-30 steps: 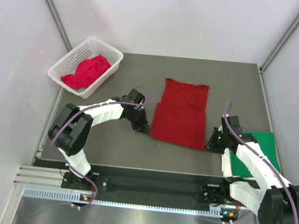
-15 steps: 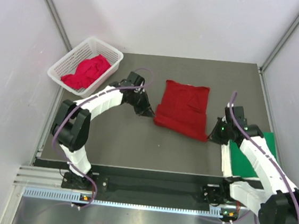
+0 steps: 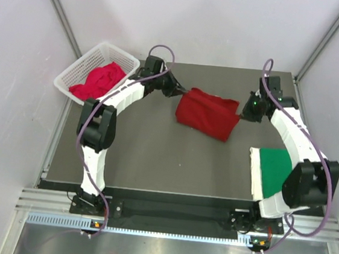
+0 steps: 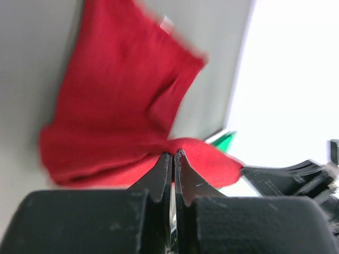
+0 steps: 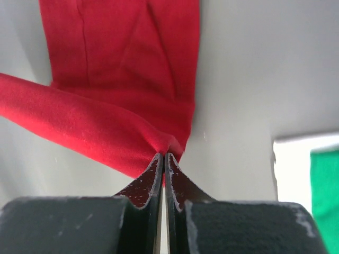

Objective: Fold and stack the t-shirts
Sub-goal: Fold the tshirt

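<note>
While tight in both arms' fingers (image 4: pixel 159 179) (image 5: pixel 152 179), red t-shirt (image 3: pixel 209 114) over grey table (image 3: pixel 154 156), white walls (image 3: pixel 199 21)

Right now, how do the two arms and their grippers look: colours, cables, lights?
The left arm and right arm have white shells with black joints. A thin purple cable loops along each. A small green light glows near the right wrist. The left gripper and right gripper have black, tapering fingers.

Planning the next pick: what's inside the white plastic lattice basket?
A crumpled pinkish-red cloth t-shirt lies heaped in the white plastic lattice basket. Anything beneath it is covered, so the count is unknown.
</note>
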`<state>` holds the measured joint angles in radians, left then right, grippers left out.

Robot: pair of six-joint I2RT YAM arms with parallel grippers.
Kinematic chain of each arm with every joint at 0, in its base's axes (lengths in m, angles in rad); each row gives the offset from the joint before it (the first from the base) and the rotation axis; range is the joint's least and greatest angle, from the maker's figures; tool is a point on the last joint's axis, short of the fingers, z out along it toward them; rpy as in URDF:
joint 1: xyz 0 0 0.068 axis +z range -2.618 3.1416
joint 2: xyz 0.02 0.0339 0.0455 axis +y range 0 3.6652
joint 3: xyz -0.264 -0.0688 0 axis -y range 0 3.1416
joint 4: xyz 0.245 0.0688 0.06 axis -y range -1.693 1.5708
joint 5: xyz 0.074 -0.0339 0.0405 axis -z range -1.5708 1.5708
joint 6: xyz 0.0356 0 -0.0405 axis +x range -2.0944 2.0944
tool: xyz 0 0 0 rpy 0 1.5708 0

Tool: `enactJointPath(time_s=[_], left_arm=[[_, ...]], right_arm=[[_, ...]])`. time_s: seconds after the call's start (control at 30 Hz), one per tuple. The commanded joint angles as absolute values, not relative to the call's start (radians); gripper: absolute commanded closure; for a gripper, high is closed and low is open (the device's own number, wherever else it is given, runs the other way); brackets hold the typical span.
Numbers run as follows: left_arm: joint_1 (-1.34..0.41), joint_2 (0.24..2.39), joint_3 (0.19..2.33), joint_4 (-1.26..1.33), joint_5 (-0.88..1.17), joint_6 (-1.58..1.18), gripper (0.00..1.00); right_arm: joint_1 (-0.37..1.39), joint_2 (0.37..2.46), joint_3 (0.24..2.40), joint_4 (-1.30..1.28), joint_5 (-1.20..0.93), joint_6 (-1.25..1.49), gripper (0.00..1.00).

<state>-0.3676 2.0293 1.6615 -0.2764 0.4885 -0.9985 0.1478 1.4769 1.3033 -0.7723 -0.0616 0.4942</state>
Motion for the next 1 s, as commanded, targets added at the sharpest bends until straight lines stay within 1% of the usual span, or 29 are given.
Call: enactJointPath(time_s=[0.0, 0.1, 0.17, 0.2, 0.23, 0.3, 0.33, 0.4, 0.47, 0.5, 0.53, 0.57, 0.6, 0.63, 0.67, 0.7, 0.73, 0.8, 0.83, 0.9, 0.97], left_arm=[[-0.328, 2.149, 1.723, 0.08, 0.531, -1.153, 1.0], [-0.322, 2.245, 1.762, 0.284, 0.549, -1.248, 1.0], [-0.324, 2.298, 1.83, 0.357, 0.532, -1.291, 1.0], [-0.324, 2.357, 1.862, 0.386, 0.529, -1.331, 1.0], [-0.324, 2.39, 1.932, 0.421, 0.525, -1.35, 1.0], [-0.327, 2.492, 2.021, 0.428, 0.522, -1.387, 1.0], [-0.328, 2.526, 2.11, 0.423, 0.523, -1.394, 1.0], [-0.333, 2.609, 2.178, 0.422, 0.517, -1.419, 1.0], [-0.331, 2.647, 2.227, 0.46, 0.514, -1.449, 0.94], [-0.33, 2.667, 2.233, 0.472, 0.512, -1.456, 0.89], [-0.328, 2.671, 2.233, 0.472, 0.508, -1.451, 0.77], [-0.325, 2.669, 2.232, 0.474, 0.505, -1.441, 0.73], [-0.321, 2.66, 2.23, 0.457, 0.506, -1.401, 0.71], [-0.318, 2.652, 2.223, 0.431, 0.503, -1.381, 0.67], [-0.313, 2.642, 2.215, 0.408, 0.505, -1.361, 0.66], [-0.305, 2.616, 2.191, 0.373, 0.511, -1.317, 0.66], [-0.302, 2.597, 2.178, 0.342, 0.517, -1.286, 0.66], [-0.295, 2.536, 2.157, 0.19, 0.512, -1.158, 0.62], [-0.295, 2.513, 2.122, 0.143, 0.511, -1.11, 0.61], [-0.295, 2.447, 2.08, 0.065, 0.482, -0.99, 0.61], [-0.295, 2.413, 2.017, -0.015, 0.494, -0.934, 0.61]], right_arm=[[0.12, 1.551, 1.419, -0.718, -0.054, 0.476, 1.0], [0.098, 1.63, 1.469, -0.686, -0.057, 0.483, 1.0], [0.075, 1.689, 1.494, -0.66, -0.067, 0.492, 1.0], [0.069, 1.707, 1.515, -0.652, -0.069, 0.495, 1.0], [0.063, 1.738, 1.525, -0.632, -0.069, 0.497, 1.0], [0.043, 1.769, 1.549, -0.617, -0.069, 0.508, 1.0], [0.038, 1.801, 1.558, -0.614, -0.071, 0.511, 1.0], [0.023, 1.83, 1.572, -0.598, -0.071, 0.514, 1.0], [0.009, 1.874, 1.581, -0.569, -0.098, 0.518, 1.0], [0.008, 1.891, 1.592, -0.554, -0.103, 0.517, 0.99], [-0.023, 1.929, 1.598, -0.522, -0.113, 0.515, 0.87], [-0.032, 1.951, 1.608, -0.497, -0.164, 0.503, 0.81], [-0.049, 1.979, 1.647, -0.485, -0.185, 0.497, 0.78], [-0.055, 2.027, 1.673, -0.486, -0.202, 0.492, 0.73], [-0.07, 2.046, 1.696, -0.492, -0.23, 0.485, 0.7], [-0.077, 2.065, 1.736, -0.506, -0.241, 0.48, 0.63], [-0.084, 2.066, 1.747, -0.512, -0.248, 0.477, 0.58], [-0.095, 2.056, 1.752, -0.514, -0.284, 0.457, 0.55], [-0.095, 2.042, 1.749, -0.52, -0.304, 0.446, 0.51], [-0.094, 2.03, 1.738, -0.543, -0.366, 0.408, 0.48], [-0.091, 2.005, 1.715, -0.554, -0.425, 0.381, 0.45]])
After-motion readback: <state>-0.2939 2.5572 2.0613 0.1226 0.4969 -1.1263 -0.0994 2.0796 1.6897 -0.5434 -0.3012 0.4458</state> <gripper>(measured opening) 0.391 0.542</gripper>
